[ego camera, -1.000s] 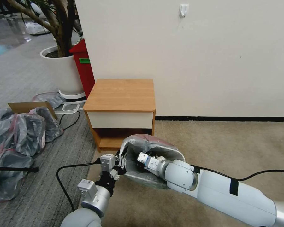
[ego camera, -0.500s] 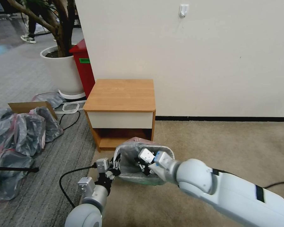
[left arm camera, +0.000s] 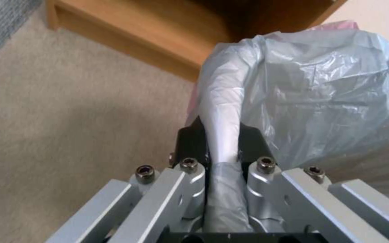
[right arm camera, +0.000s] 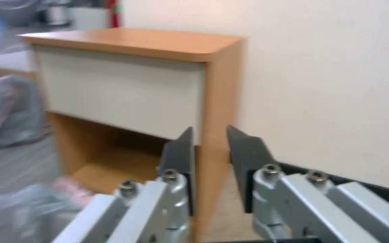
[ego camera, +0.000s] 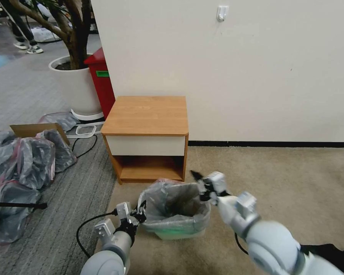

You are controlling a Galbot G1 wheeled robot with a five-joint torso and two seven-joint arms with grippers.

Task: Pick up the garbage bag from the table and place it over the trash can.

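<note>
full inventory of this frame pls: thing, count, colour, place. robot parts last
garbage bag: 1, translucent grey with pink rim, lining the trash can
trash can: 1, cream-white, on beige carpet in front of the table
table: 1, light-brown wood with white drawer front, against the wall
red bin: 1, red with green label, behind the table's left side
planter: 1, white, holds a tree, left of the red bin
heap of bags: 1 pile, grey, on grey carpet at far left
cardboard box: 1, brown, in the heap
wall hook: 1, white, high on the wall
left pincer: shut on the bag's rim at the can's left side
right pincer: open, empty, above the can's right rear corner
</note>
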